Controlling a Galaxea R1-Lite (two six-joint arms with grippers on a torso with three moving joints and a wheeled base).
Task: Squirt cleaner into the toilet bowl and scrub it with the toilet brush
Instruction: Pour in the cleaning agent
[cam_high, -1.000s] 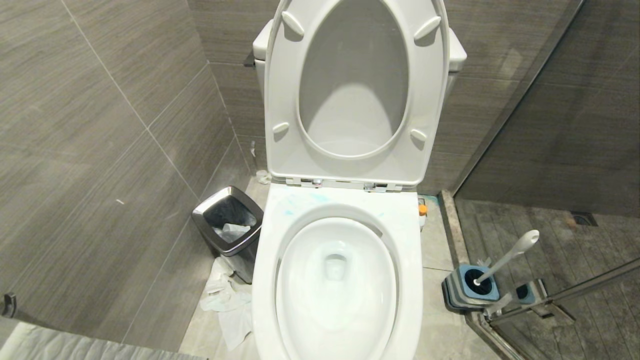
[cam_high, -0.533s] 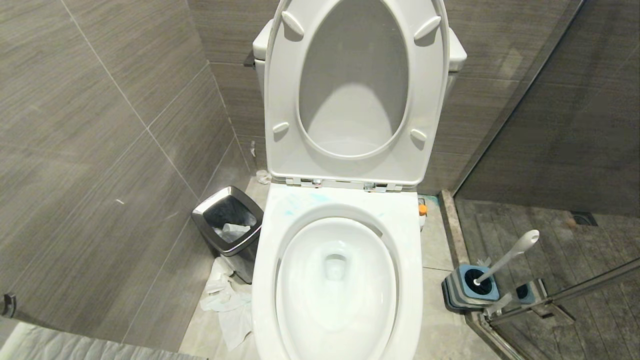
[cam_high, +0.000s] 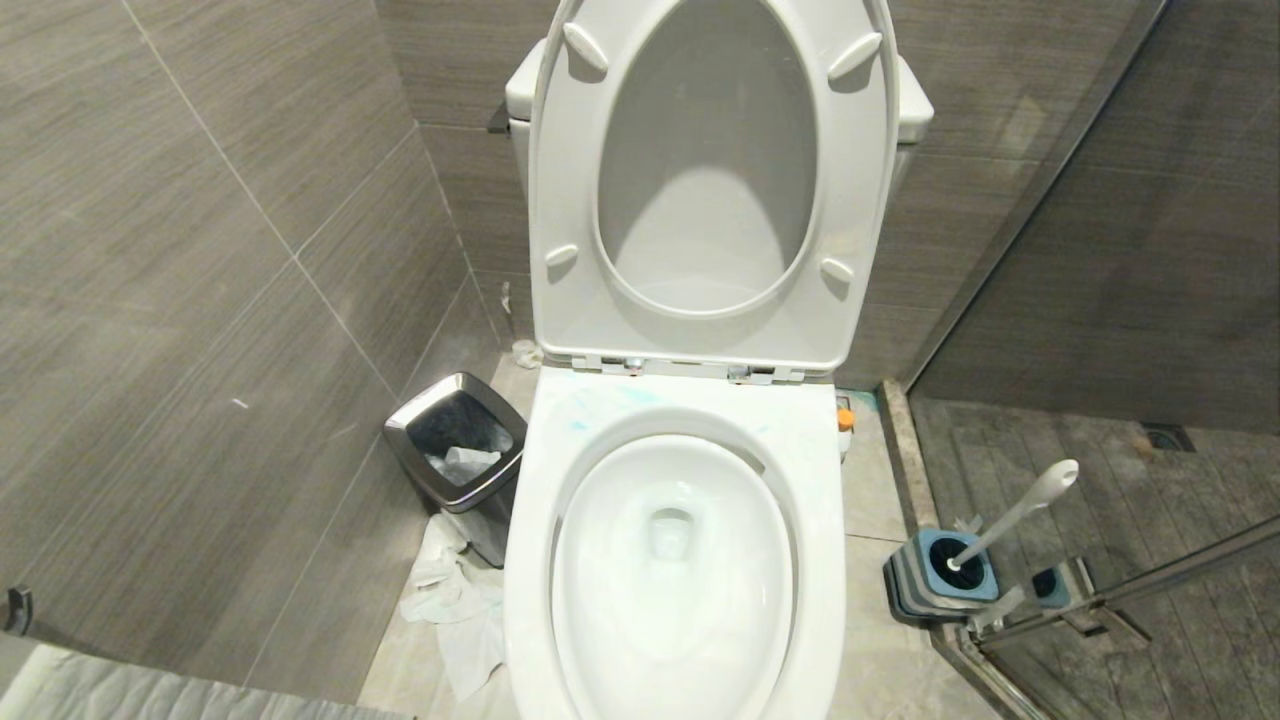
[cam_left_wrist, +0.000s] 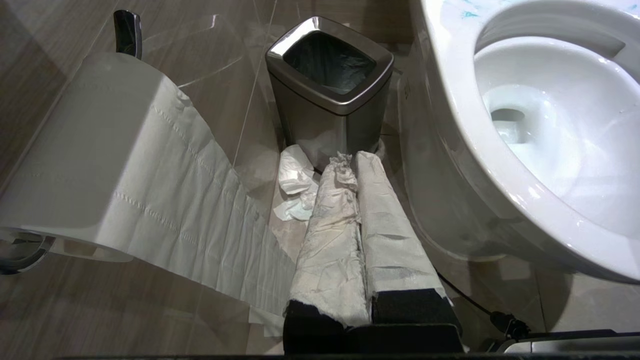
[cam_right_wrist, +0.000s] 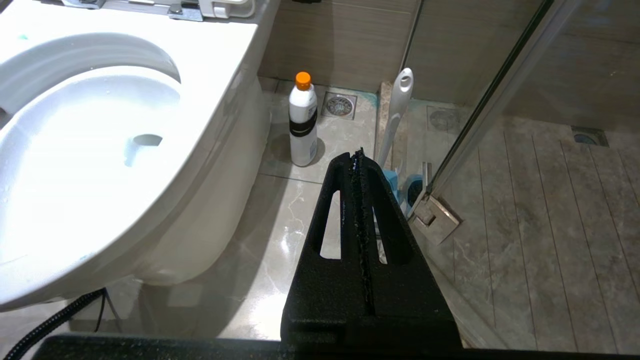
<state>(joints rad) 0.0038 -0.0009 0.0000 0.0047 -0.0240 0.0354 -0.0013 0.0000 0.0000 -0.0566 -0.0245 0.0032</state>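
**Operator:** Both grippers are clenched on nothing. On my left wrist camera the left gripper (cam_left_wrist: 350, 160) has its two fingers pressed together, both wrapped in white tissue, low beside the toilet bowl (cam_left_wrist: 450, 130). The right gripper (cam_right_wrist: 358, 152) is closed just as tight, black fingers meeting along one seam, on the other side of the bowl.

**Observer:** Can you see either arm from the head camera?

**Operator:** No, neither one shows there. From the head I get the toilet bowl (cam_high: 820, 560) in the middle with seat and lid (cam_high: 560, 200) raised against the tank.

**Observer:** Where is the cleaner?

**Operator:** I see pale blue-teal smears of cleaner (cam_high: 600, 405) on the back of the rim near the hinges, and the water at the bottom looks faintly tinted. A white bottle with an orange cap (cam_right_wrist: 303, 120) stands upright on the floor, just beside the bowl's right flank.

**Observer:** And the brush?

**Operator:** I find the toilet brush (cam_high: 1015, 510) standing in its blue-and-grey holder (cam_high: 940, 580) on the floor to the right of the bowl, next to the glass door frame, handle leaning away to the right. The bristles are hidden in the holder.

**Observer:** Anything on the left?

**Operator:** A chrome-rimmed trash bin (cam_high: 455, 450) near the wall, crumpled tissue (cam_high: 455, 610) on the floor before it, and a toilet paper roll (cam_left_wrist: 100, 145) hanging close to my left gripper.
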